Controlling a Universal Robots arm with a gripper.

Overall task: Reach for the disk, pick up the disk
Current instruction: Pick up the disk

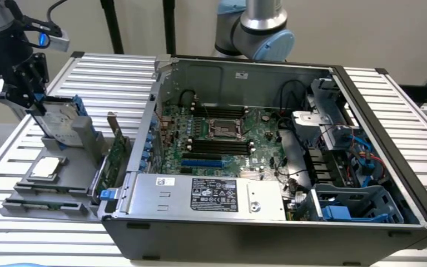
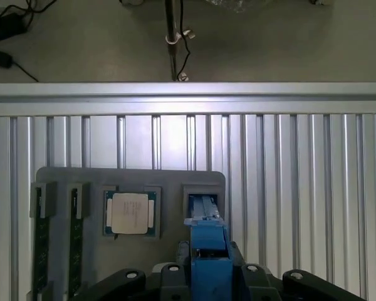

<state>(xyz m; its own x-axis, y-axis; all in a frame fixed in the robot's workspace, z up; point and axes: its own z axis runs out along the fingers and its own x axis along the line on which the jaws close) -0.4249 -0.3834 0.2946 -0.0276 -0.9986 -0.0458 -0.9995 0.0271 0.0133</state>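
Hanging straight over the grey plastic holder block [image 1: 58, 161] on the slatted metal counter [image 1: 109, 72], the black tool [image 1: 34, 103] straddles the silver-grey, blue-railed hard disk [image 2: 207, 241], which stands upright in that block's end slot; it grips the disk.

power supply label [image 1: 213, 194] print illegible; nothing readable

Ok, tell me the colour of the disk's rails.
Blue: the disk shows best in exterior view.
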